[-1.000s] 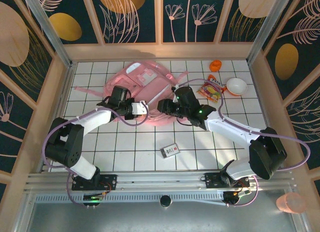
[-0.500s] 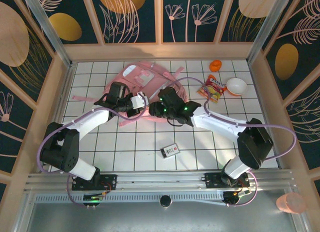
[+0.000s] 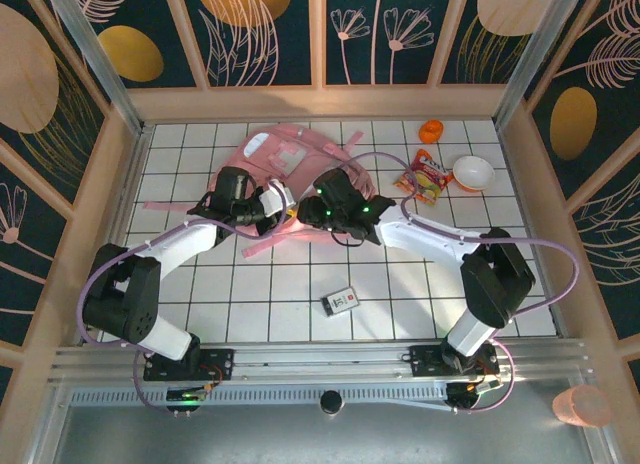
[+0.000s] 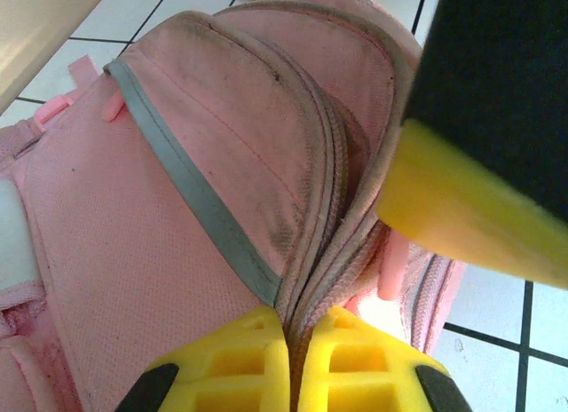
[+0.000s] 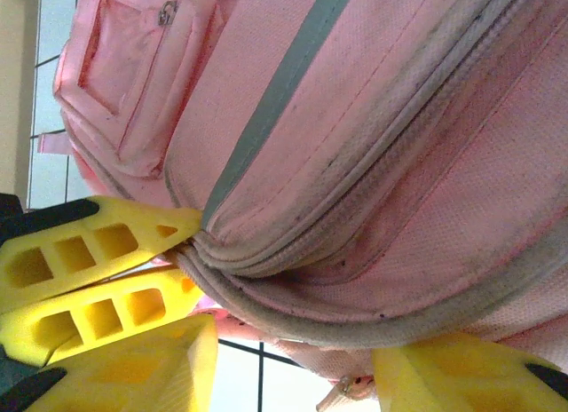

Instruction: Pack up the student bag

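Note:
The student bag is a large pink backpack lying at the back middle of the tiled table. My left gripper is at its near edge, shut on the bag's zip seam; its yellow fingertips pinch the folded rim. My right gripper is just to the right of it, its fingers open and spread wide below the bag's grey piped edge. White tile shows between them. In the right wrist view the left gripper's fingers sit at the left, clamped on the same rim.
A colourful snack packet, a white bowl and a small orange object lie at the back right. A small card-like box rests on the tiles near the front. Wooden walls surround the table.
Both arms have moved a little, the left one up and the right one down. My right gripper has shifted left, close to the left gripper, and its fingers have spread wider.

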